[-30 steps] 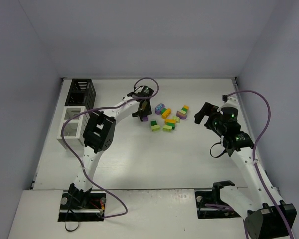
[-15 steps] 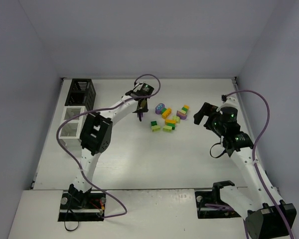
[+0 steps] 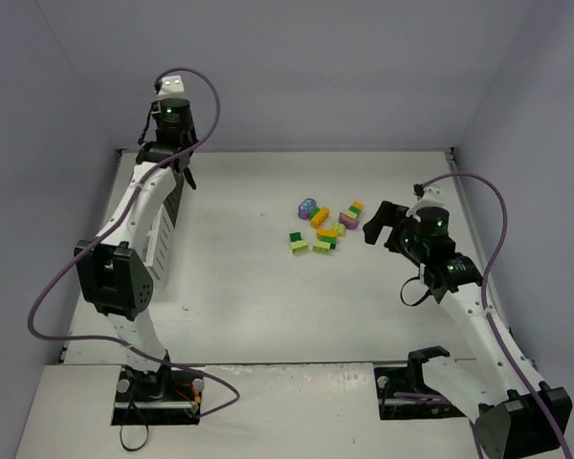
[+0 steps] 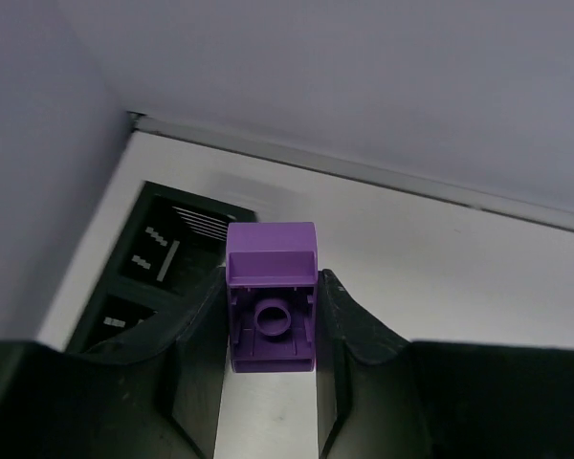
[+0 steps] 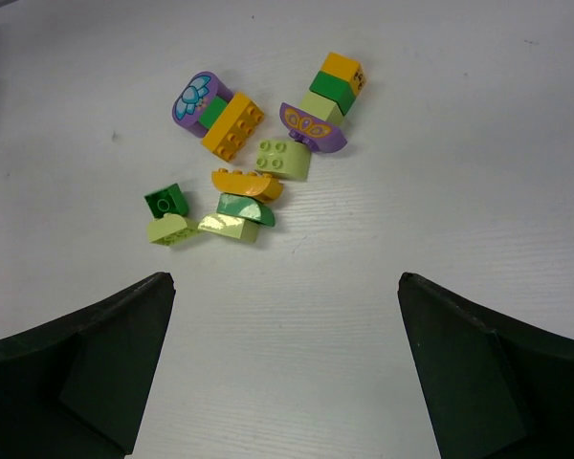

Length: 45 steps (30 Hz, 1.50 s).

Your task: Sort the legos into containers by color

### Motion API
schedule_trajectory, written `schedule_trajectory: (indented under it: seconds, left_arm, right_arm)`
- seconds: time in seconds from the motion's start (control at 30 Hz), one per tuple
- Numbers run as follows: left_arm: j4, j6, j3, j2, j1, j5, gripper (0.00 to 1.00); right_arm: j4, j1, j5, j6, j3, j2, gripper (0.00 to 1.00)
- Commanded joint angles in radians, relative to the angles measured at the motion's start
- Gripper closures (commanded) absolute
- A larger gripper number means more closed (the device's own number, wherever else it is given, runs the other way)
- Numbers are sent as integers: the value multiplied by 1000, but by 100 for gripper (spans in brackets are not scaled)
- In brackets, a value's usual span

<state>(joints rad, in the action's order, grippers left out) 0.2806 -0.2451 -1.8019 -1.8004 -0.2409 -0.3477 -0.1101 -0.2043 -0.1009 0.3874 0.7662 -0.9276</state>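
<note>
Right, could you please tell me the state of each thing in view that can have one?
left gripper, shut on the purple brick, beside the black bin.
right gripper, open, empty, facing the loose bricks.
purple brick, gripped, hollow underside showing.
black bin, open-topped, no brick visible inside.
loose bricks, clustered on the table, unsorted.

A white table (image 3: pixel 268 306) sits boxed in by plain pale lilac-grey walls (image 3: pixel 297 67) under even light.

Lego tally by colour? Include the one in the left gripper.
Purple legos: 3, counting the purple lego in the left gripper
Yellow-orange legos: 3
Light green legos: 4
Dark green legos: 4
Total: 14
</note>
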Motion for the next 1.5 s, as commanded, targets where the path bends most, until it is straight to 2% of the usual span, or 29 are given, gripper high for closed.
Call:
schedule_trajectory:
  seconds: [0.0,0.1,0.3,0.57,0.6,0.67,0.77,1.03,1.07,1.17,1.47]
  left_arm:
    - [-119,121,-5,-17,75,59,100]
    - [-153,115,-33,-60,158,142,100]
    - [-178,99,-92,-151,277,214,100]
    - [-159,104,-177,-273,325,248,100]
    - [-156,104,-185,-290,328,248,95]
    - [-150,102,-198,-304,328,248,93]
    - [-149,89,-195,-313,328,263,83]
    - [-172,72,-133,-274,328,259,75]
    - [-172,72,-128,-266,328,259,70]
    - [-173,72,-111,-248,328,269,62]
    - [-161,64,-90,-196,330,279,47]
  right_arm:
    - [72,-17,-16,-21,5,-11,0]
    - [70,-35,-19,-27,5,-20,0]
    - [72,-49,-22,-33,-1,-43,0]
    - [72,-64,-23,-33,-10,-62,0]
    - [72,-64,-23,-35,-11,-62,0]
    - [72,-66,-23,-35,-11,-62,0]
    - [72,-69,-22,-33,-15,-65,0]
    - [72,-73,-17,-33,-19,-57,0]
    - [70,-73,-17,-33,-19,-56,0]
    - [72,-75,-14,-33,-21,-54,0]
    - [72,-76,-13,-33,-22,-39,0]
